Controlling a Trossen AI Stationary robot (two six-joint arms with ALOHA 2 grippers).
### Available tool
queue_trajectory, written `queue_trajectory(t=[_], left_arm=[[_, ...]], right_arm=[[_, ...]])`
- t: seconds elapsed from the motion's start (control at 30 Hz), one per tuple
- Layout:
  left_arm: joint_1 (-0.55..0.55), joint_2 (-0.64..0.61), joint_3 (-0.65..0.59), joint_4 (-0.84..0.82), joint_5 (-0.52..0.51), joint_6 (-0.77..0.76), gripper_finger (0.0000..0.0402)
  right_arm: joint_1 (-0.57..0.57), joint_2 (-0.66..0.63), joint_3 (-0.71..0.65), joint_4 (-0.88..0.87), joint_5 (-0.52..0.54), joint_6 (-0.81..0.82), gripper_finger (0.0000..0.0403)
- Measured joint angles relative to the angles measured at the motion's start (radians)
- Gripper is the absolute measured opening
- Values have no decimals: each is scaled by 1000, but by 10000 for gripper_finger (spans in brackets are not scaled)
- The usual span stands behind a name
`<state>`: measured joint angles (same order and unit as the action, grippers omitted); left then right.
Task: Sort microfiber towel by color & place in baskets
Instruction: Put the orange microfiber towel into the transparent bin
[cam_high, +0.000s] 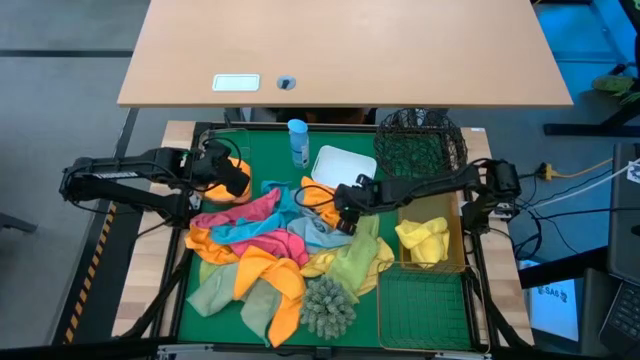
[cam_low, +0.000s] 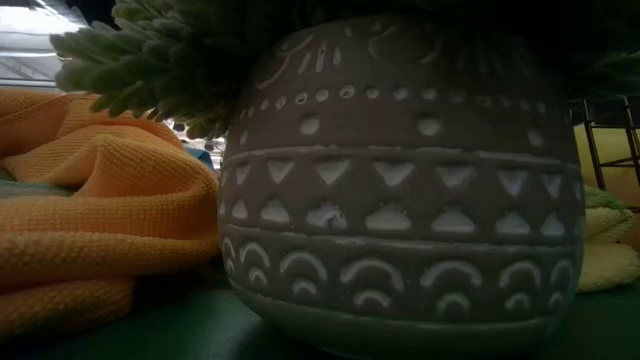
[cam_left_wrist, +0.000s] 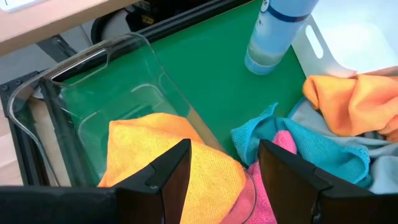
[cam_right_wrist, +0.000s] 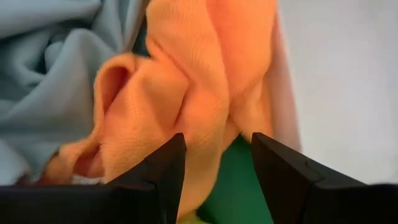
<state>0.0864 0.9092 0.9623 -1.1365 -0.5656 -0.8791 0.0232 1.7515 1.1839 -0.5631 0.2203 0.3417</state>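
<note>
Left hand (cam_left_wrist: 221, 180): fingers partly open, holding nothing, poised over the clear plastic tub (cam_left_wrist: 81, 106) at the left rear of the green mat (cam_high: 262, 142). One orange towel (cam_left_wrist: 168, 155) lies inside that tub, directly beneath the fingers.

Right hand (cam_right_wrist: 217, 180): fingers parted, nothing between them, reaching to the middle of the desk (cam_high: 175, 300) just above a folded orange towel (cam_right_wrist: 186, 93) that lies beside pale grey-blue cloth (cam_right_wrist: 50, 68). The white tub (cam_high: 343, 165) sits just behind this hand.

Towel pile (cam_high: 270, 250): orange, pink, teal-blue, grey, yellow and pale green cloths heaped loosely across the centre and front of the mat, overlapping one another.

Gold wire basket, rear (cam_high: 456, 215): on the right side of the mat, holding yellow towels (cam_high: 424, 240).

Gold wire basket, front (cam_high: 424, 308): just in front of the first.

Round black wire-mesh basket (cam_high: 420, 142): right rear corner.

Blue bottle (cam_high: 298, 142): upright at the rear, between the clear tub and the white tub.

Shaggy grey-green clump (cam_high: 328, 306): front of the mat, touching the pile; the low view shows it topping a patterned grey pot (cam_low: 400, 190), with orange cloth (cam_low: 100, 230) lying beside.
</note>
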Motion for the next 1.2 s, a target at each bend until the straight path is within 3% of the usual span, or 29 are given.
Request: queue_trajectory(t=[0.53, 0.67, 0.9, 1.07, 1.2], left_arm=[[0, 0, 0, 8, 2, 0, 180], [0, 0, 0, 14, 3, 0, 180], [-3, 0, 0, 83, 3, 17, 180], [-31, 0, 0, 181, 3, 103, 180], [-63, 0, 0, 263, 3, 184, 180]], right_arm=[[2, 52, 1, 51, -51, 2, 179], [2, 60, 1, 51, -56, 2, 139], [2, 60, 0, 42, -57, -20, 11], [2, 59, 49, -17, -93, -38, 21], [2, 58, 130, -88, -102, -107, 5]])
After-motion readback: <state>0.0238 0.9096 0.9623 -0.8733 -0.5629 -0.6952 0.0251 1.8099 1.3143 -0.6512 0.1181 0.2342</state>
